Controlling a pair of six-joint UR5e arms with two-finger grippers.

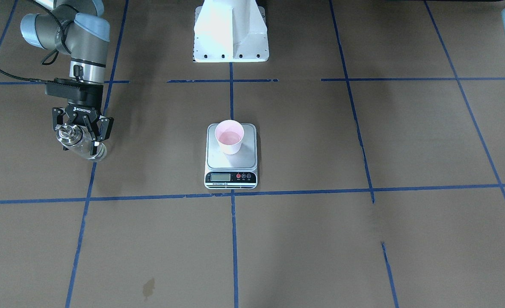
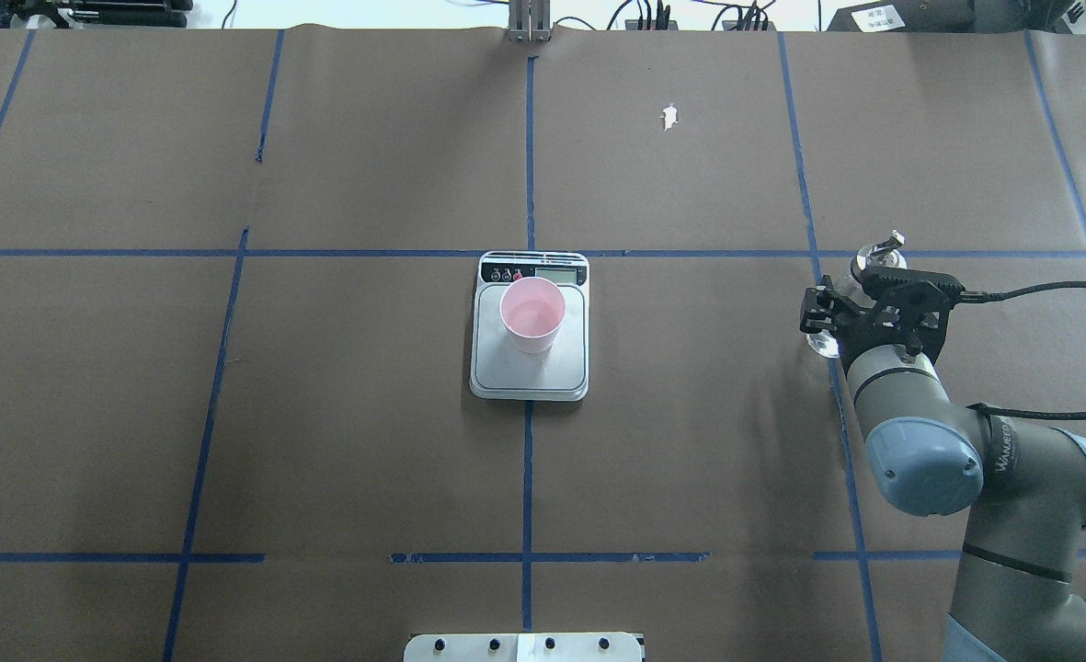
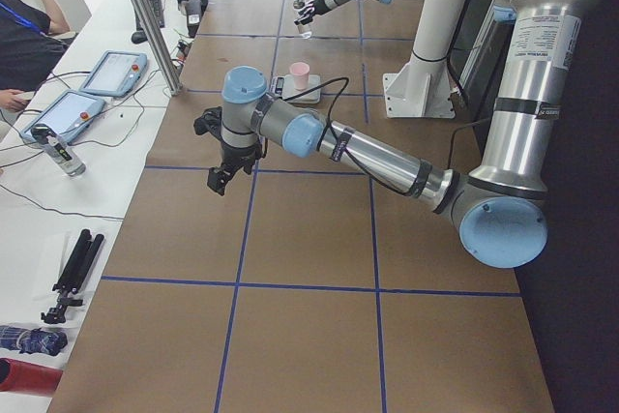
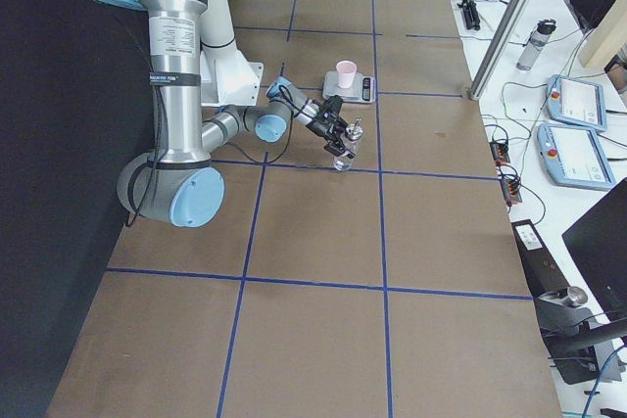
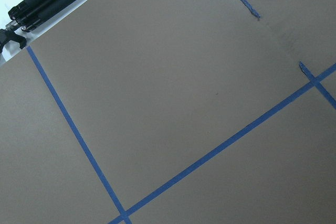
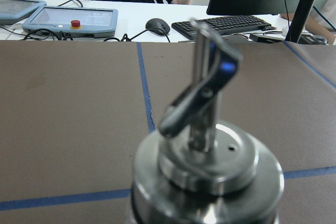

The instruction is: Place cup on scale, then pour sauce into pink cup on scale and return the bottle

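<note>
Bottle [image 1: 67,134] leans tilted on the robot's right side of the table [image 1: 303,248], pinched around its body by the right gripper [image 1: 78,143]. You see it well apart from the scale [image 1: 231,164], where the cup [image 1: 229,136] stands upright on the platform. The left gripper [image 3: 224,177] holds its fingers wide open.
</note>
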